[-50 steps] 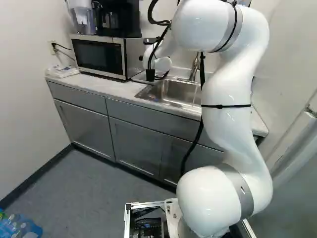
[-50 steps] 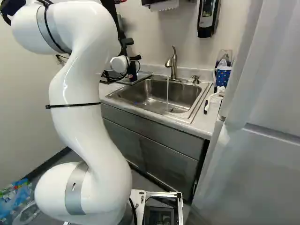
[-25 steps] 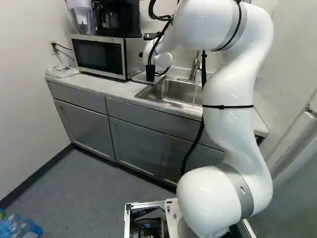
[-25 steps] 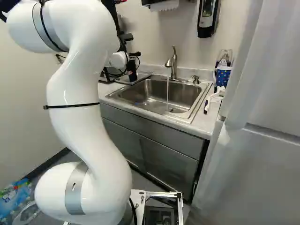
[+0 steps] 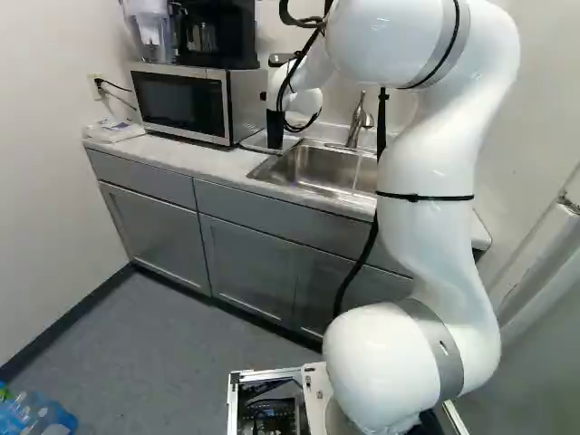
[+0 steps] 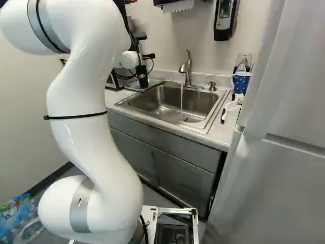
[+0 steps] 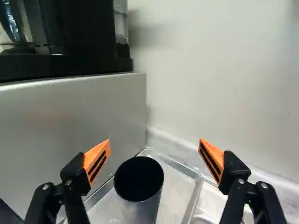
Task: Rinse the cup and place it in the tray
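Behind the raised arm, my gripper (image 6: pixel 147 56) shows in part in the right base view, above a black cup (image 6: pixel 142 79). The cup stands upright on a metal tray (image 6: pixel 157 82) beside the sink. In the wrist view my gripper (image 7: pixel 155 151) is open, its orange pads wide apart with nothing between them. The cup (image 7: pixel 139 179) stands just below the fingers, its dark mouth facing up, nearer the pad on the microwave's side, and the tray (image 7: pixel 189 173) lies beneath it. The cup's base is hidden there.
Water runs from the faucet (image 6: pixel 187 68) into the steel sink (image 6: pixel 172 101). The microwave (image 5: pixel 181 101), with a coffee maker (image 5: pixel 213 34) on top, borders the tray. A blue dotted mug (image 6: pixel 241 83) stands past the sink, near a white-handled brush (image 6: pixel 231 109). The wall rises behind.
The arm has drawn back and its wrist has risen a little, so more of the black cup shows below it. The cup stays standing on the tray. The base has not moved.
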Available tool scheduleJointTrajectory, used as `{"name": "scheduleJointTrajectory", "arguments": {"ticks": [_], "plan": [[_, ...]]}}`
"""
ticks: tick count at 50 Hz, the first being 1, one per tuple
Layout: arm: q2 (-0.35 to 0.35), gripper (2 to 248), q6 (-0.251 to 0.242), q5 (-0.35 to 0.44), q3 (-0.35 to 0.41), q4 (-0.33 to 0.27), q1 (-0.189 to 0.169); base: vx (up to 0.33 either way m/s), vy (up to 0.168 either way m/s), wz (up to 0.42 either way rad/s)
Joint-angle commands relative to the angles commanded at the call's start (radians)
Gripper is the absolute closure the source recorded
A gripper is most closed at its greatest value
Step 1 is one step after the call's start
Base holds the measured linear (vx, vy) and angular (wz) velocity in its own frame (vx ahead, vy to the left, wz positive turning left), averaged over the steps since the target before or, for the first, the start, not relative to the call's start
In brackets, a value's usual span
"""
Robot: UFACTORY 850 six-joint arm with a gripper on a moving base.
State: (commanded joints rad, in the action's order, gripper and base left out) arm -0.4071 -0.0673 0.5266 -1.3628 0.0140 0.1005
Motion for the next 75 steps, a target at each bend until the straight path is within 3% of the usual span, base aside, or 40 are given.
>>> {"name": "scheduleJointTrajectory", "arguments": {"ticks": [39, 75], "plan": [[0.079, 3, 0.000, -0.104, 0.012, 0.000, -0.066, 0.000, 0.000, 0.000], [0.106, 3, 0.000, -0.171, -0.031, 0.000, -0.133, 0.000, 0.000, 0.000]]}}
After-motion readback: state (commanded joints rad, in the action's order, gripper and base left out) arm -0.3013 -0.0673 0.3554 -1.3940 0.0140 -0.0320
